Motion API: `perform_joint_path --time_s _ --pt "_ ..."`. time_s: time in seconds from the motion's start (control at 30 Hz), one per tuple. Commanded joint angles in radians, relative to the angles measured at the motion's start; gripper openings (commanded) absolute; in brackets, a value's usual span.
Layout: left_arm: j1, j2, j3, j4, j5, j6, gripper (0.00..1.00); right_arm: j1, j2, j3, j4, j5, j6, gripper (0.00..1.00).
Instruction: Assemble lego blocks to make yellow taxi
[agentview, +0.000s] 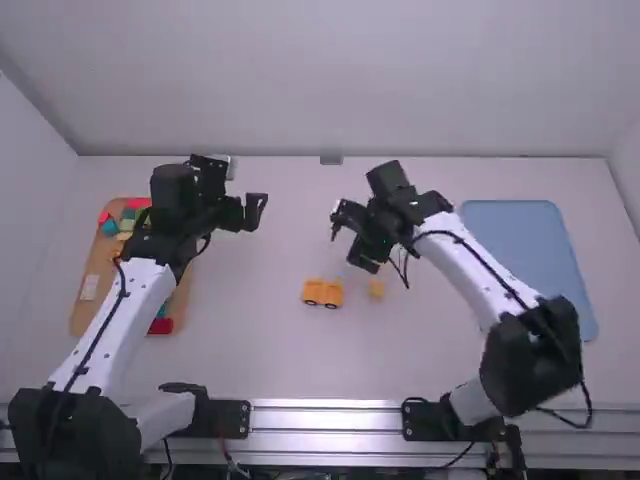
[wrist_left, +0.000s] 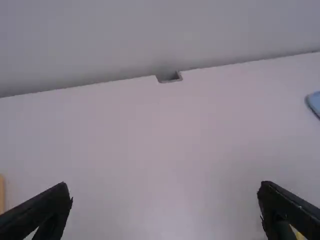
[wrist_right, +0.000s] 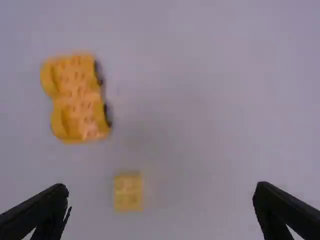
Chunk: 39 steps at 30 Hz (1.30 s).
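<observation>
Right pincer (wrist_right: 161, 192) and left pincer (wrist_left: 163, 192) both gape; yellow brick (agentview: 376, 289) at taxi base's (agentview: 323, 291) three o'clock is probably light and stiff, so grab opposite sides imo.

You have an orange-yellow car base (agentview: 322, 293), studs up, dark-wheeled, at centre; small yellow block (agentview: 376, 289) upright, apart, to its right
</observation>
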<state>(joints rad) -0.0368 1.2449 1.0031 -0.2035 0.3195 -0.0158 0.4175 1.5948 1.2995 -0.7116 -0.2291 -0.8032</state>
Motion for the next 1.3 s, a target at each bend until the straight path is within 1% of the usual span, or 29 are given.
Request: perform_joint_path --time_s 0.0,0.07,0.17,0.2,0.3,0.37,0.43,0.47,0.5,0.6,0.67,0.73,0.77,0.8,0.87,0.9,1.0,1.03,1.07,1.1,1.17,1.27 --pt "-0.002 -0.016 0.011 -0.001 0.001 -0.064 0.99 -0.059 -0.082 0.022 0.03 -0.19 0.001 0.99" --pt "-0.003 -0.016 0.011 -0.01 0.001 -0.022 0.99 -0.093 -0.107 0.022 0.056 -0.212 0.041 0.99" --pt "-0.004 -0.016 0.008 -0.028 0.002 0.068 0.99 -0.15 -0.142 0.022 0.076 -0.188 0.108 0.99" --pt "-0.005 -0.016 0.006 -0.029 0.004 0.082 0.99 -0.159 -0.144 0.022 0.073 -0.189 0.122 0.99" --pt "-0.028 -0.016 -0.013 -0.035 0.063 0.244 0.99 -0.198 -0.145 0.022 0.069 -0.201 0.21 0.99" --pt "-0.04 -0.016 -0.027 -0.04 0.121 0.346 0.99 -0.211 -0.142 0.016 0.031 -0.221 0.188 0.99" --pt "-0.048 -0.016 -0.053 -0.039 0.218 0.496 0.99 -0.23 -0.142 -0.024 -0.011 -0.322 0.051 0.99" --pt "-0.047 -0.012 -0.069 -0.035 0.29 0.566 0.99 -0.248 -0.142 -0.073 0.003 -0.395 -0.024 0.99" --pt "-0.046 -0.009 -0.074 -0.034 0.321 0.593 0.99 -0.256 -0.142 -0.094 0.019 -0.425 -0.05 0.99" --pt "-0.04 0.02 -0.102 -0.029 0.495 0.742 0.99 -0.303 -0.142 -0.214 0.138 -0.558 -0.093 0.99" --pt "-0.047 0.054 -0.122 -0.028 0.589 0.845 0.99 -0.34 -0.142 -0.32 0.252 -0.626 -0.092 0.99" --pt "-0.047 0.117 -0.129 -0.032 0.674 0.944 0.99 -0.373 -0.139 -0.455 0.424 -0.695 -0.092 0.99" --pt "-0.047 0.122 -0.129 -0.032 0.68 0.952 0.99 -0.375 -0.138 -0.466 0.438 -0.7 -0.092 0.99" --pt "-0.049 0.167 -0.129 -0.032 0.742 1.02 0.99 -0.387 -0.127 -0.539 0.552 -0.747 -0.083 0.99" --pt "-0.046 0.231 -0.129 -0.03 0.815 1.103 0.99 -0.398 -0.108 -0.611 0.675 -0.774 -0.042 0.99" --pt "-0.047 0.242 -0.129 -0.03 0.826 1.115 0.99 -0.399 -0.105 -0.621 0.692 -0.773 -0.032 0.99" --pt "-0.056 0.354 -0.129 -0.024 0.879 1.211 0.99 -0.417 -0.074 -0.707 0.802 -0.782 -0.01 0.99" --pt "-0.057 0.365 -0.129 -0.024 0.88 1.22 0.99 -0.419 -0.069 -0.714 0.811 -0.785 -0.014 0.99" --pt "-0.066 0.402 -0.129 -0.02 0.881 1.244 0.97 -0.424 -0.047 -0.736 0.843 -0.789 -0.016 0.99" --pt "-0.077 0.428 -0.129 -0.02 0.88 1.263 0.99 -0.425 -0.021 -0.747 0.869 -0.784 -0.016 0.99" --pt "-0.089 0.454 -0.129 -0.018 0.872 1.283 0.99 -0.425 0.018 -0.757 0.904 -0.78 -0.016 0.99" --pt "-0.116 0.495 -0.129 -0.006 0.869 1.316 0.99 -0.425 0.141 -0.764 0.993 -0.781 -0.017 0.98"
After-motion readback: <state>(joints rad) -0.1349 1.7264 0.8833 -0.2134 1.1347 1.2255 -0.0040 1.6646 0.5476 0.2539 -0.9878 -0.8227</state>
